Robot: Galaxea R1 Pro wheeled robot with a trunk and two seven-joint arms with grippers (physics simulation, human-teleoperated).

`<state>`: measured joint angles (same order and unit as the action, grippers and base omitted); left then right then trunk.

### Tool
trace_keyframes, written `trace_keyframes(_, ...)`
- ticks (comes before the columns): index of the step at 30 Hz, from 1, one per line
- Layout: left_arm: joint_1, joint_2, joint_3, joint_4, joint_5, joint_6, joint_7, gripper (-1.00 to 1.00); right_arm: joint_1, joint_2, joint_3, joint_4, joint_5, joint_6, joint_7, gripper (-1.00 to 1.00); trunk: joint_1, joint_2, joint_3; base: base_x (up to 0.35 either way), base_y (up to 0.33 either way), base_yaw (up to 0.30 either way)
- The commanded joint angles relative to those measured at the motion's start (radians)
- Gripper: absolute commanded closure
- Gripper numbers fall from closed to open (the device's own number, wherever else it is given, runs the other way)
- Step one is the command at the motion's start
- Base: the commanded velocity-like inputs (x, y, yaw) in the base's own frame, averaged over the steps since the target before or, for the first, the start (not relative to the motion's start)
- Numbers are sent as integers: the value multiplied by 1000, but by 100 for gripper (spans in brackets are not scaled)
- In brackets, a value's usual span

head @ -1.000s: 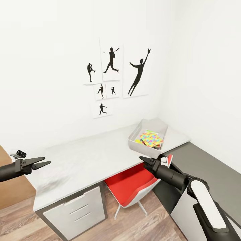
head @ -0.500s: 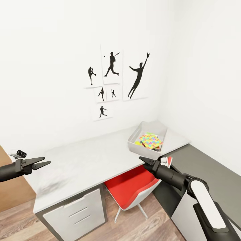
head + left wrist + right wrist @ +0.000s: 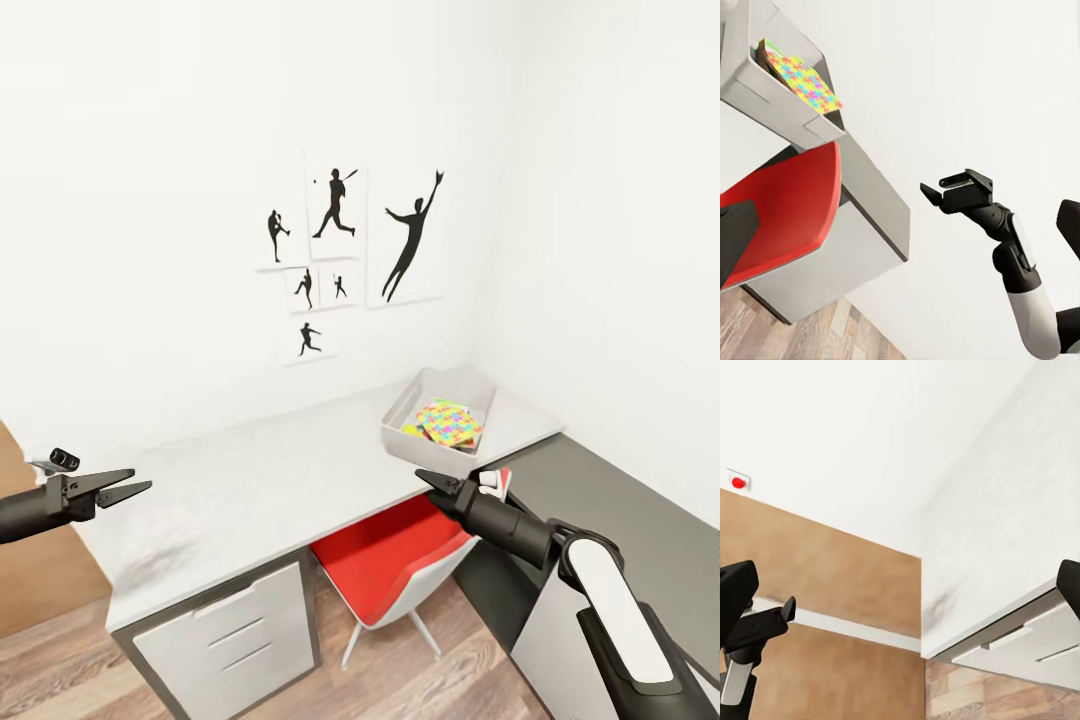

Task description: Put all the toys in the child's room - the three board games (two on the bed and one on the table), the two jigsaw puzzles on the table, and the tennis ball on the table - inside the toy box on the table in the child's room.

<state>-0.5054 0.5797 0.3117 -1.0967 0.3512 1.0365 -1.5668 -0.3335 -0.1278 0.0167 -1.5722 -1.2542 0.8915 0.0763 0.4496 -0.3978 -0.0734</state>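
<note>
Camera drift only: both arms kept their pose. Right pincer point(image 3: 432, 480) was open and empty; left pincer point(image 3: 128, 488) was parted, empty. Approach the toy box point(image 3: 404, 434) on the desk point(image 3: 270, 480) squarely.

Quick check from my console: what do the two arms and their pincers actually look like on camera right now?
Both arms are matte black toward the wrist. The left pincer has two slim, pointed black fingers. The right arm carries a glossy white shell on its forearm over black joints, then a black cylindrical wrist tapering into the right pincer. No cables or markings show.
</note>
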Motion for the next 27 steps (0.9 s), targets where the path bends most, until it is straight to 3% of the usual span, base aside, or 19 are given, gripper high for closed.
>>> trace_keyframes(1,-1,0,0,0,-1,11,-4,-100,-1,0,0,0,9,2,8,-100,0,-2,-1,-127,0,0)
trace_keyframes(8,-1,0,0,0,-1,11,-4,-100,-1,11,10,-4,10,1,5,-100,0,-2,11,-77,0,37)
trace_keyframes(19,-1,1,1,1,-1,11,-4,-100,-1,14,48,-6,10,-2,-8,-100,0,-2,22,-129,13,208)
trace_keyframes(27,-1,1,1,1,-1,11,-4,-100,-1,14,69,-6,10,-2,-28,-100,0,-2,22,-139,21,78)
